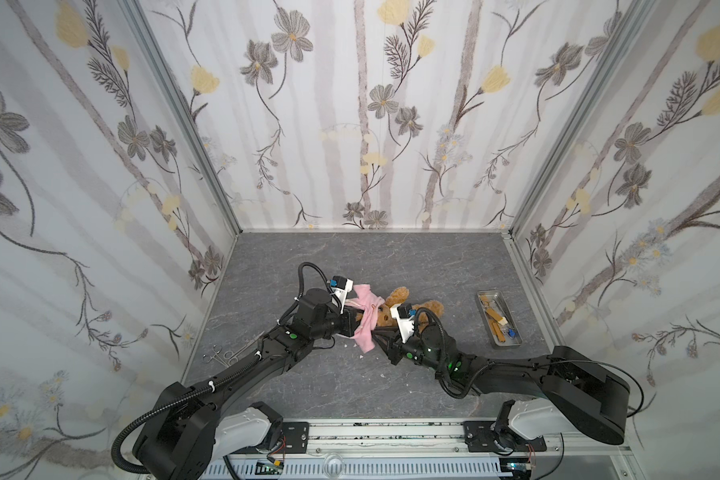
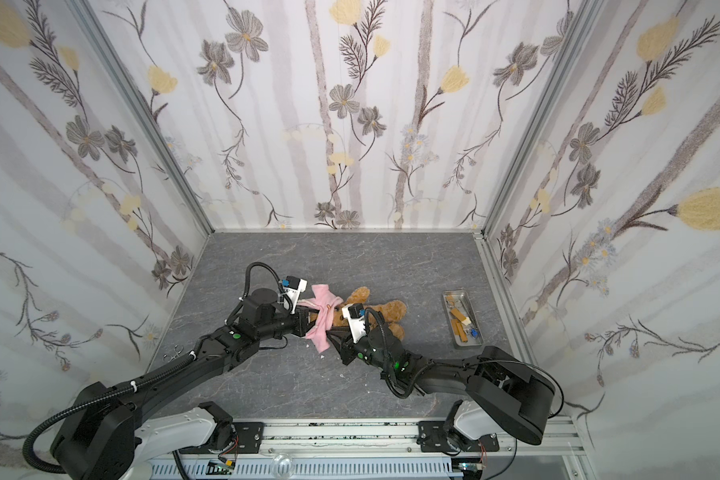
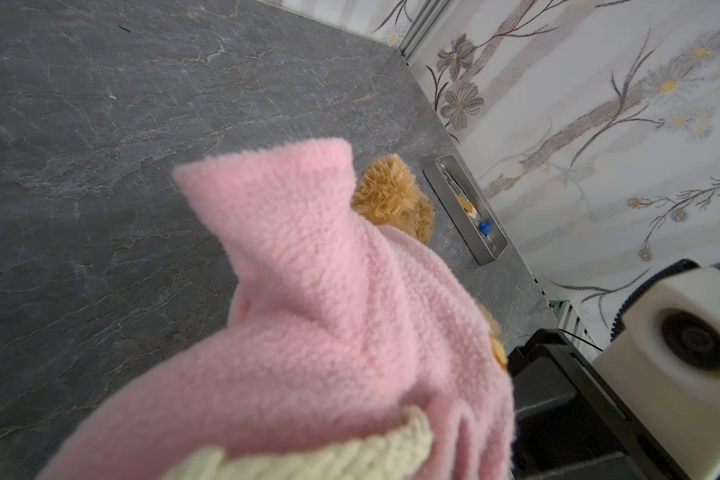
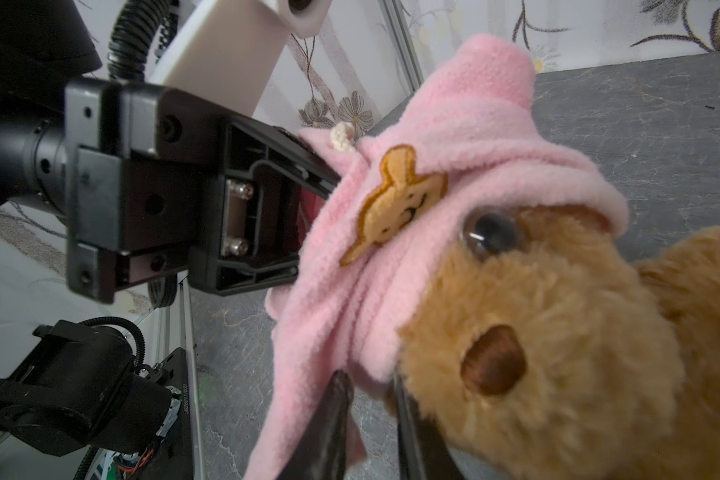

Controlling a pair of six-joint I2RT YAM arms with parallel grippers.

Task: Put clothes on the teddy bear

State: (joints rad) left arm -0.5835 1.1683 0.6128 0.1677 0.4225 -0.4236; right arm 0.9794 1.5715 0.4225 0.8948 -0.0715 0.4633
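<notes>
Presently the pink hoodie point(image 4: 454, 137), clamped by the left gripper point(image 4: 308, 195) alone, is stretched over the head of the teddy bear point(image 4: 558, 353), and should probably be pulled rightward next.

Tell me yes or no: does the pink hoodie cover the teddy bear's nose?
No: in the right wrist view the pink hoodie drapes the head of the teddy bear, whose brown nose shows bare.

One teddy bear point(image 1: 398, 296). One pink hoodie point(image 1: 366, 322) with one orange bear-face patch point(image 4: 395, 203). One metal tray point(image 1: 508, 344), right of centre. Two arms, each with one end effector: left end effector point(image 4: 308, 224), right end effector point(image 4: 371, 399). Forceps point(image 1: 221, 356) lower left, number unclear.
</notes>
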